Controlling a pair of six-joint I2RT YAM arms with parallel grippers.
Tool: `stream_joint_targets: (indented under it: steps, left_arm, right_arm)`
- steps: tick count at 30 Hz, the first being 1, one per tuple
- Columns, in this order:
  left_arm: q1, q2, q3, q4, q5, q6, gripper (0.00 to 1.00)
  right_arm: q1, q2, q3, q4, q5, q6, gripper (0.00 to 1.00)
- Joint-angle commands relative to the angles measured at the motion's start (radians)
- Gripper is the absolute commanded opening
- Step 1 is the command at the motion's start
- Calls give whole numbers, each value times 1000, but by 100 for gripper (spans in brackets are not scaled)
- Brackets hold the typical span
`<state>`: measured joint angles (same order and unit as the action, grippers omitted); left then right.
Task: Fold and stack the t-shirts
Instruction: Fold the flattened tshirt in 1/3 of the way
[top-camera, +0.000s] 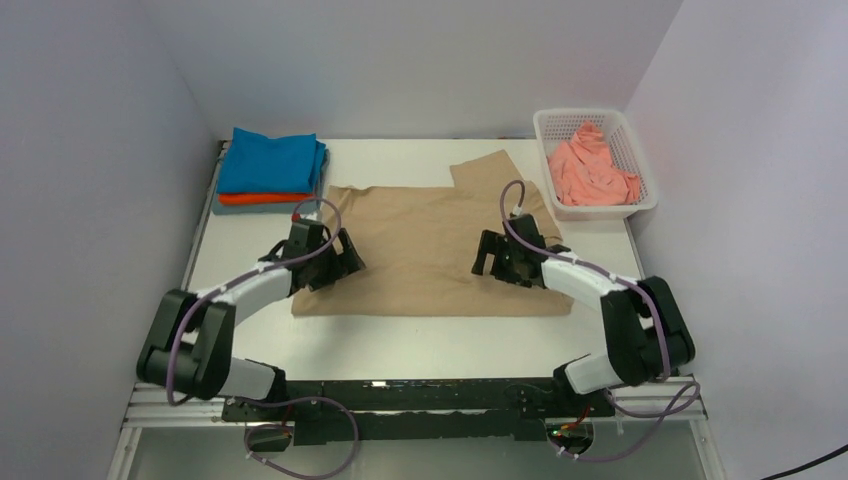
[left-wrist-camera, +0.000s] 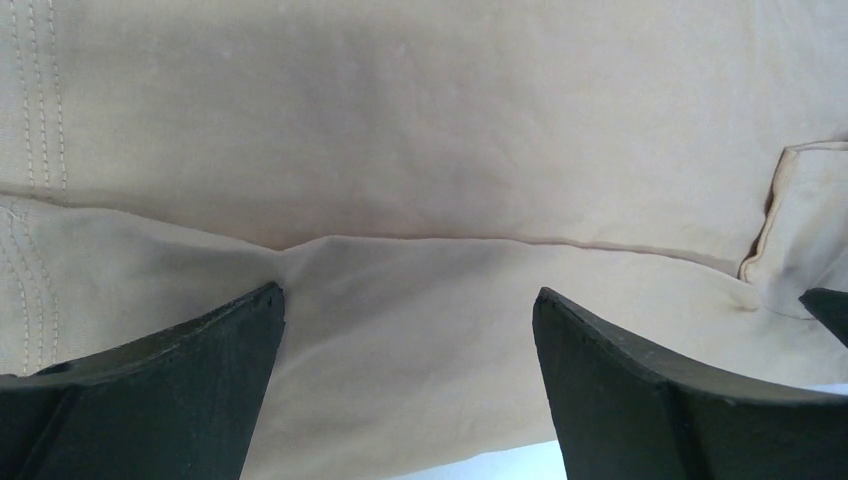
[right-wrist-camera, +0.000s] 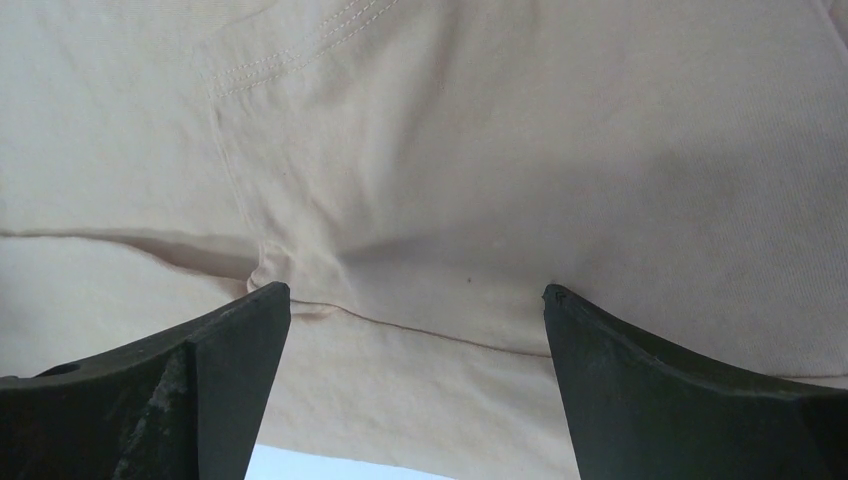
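left arm: elbow folded at 7 o'clock, forearm reaching toward 2 o'clock | left gripper (top-camera: 345, 262): jaws spread wide | right arm: elbow at 5 o'clock, forearm toward 10 o'clock | right gripper (top-camera: 488, 255): jaws spread wide

Light fell brightly and evenly from above in the overhead view. It was diffuse enough that the white desk (top-camera: 420, 345) showed no glare, and the arms cast only faint, soft-edged shadows beneath them. That picture was sharp throughout, its walls tinged slightly lilac. In both wrist views the tan-beige t-shirt (left-wrist-camera: 420, 120) was a little soft, with a broad grey shadow dulling its middle. The fingers (left-wrist-camera: 150, 390) of the left end effector (left-wrist-camera: 410, 300) and the right end effector (right-wrist-camera: 415, 295) were near-black, almost featureless shapes.
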<state>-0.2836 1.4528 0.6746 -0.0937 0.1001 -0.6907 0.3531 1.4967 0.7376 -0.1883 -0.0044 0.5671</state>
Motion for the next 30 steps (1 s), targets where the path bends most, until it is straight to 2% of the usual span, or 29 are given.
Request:
stream_joint_targets:
  steps: [1,5,12,17,21,25,28,30]
  left_arm:
    - [-38,-142,-175,-222,-17,-98,99]
    - [-64,-310,-266,-364,-65,-157,100]
    - [-86,-553,-365,-463,-31,-231,99]
    - [-86,-632,-268,-491,-97,-192,99]
    - [-82,-586,-107,-444,-211,-117,99]
    - [-38,-448,99,-439,-342,-39,99]
    - [47,-324,179,-367,-336,11,99]
    - [105,-235,218,-295,-270,51,99]
  right_arm:
    - [39,-135,-119,-216,-5,67,100]
    - [63,-276,-185,-309,-8,117,100]
    - [78,-439,-227,-364,-61,129,100]
    - [78,-501,-125,-368,17,91,100]
    - [77,-506,-40,-307,78,62,100]
    - [73,-460,25,-219,147,64,100]
    - [66,-412,59,-158,152,60,100]
    - [59,-377,82,-126,134,48,100]
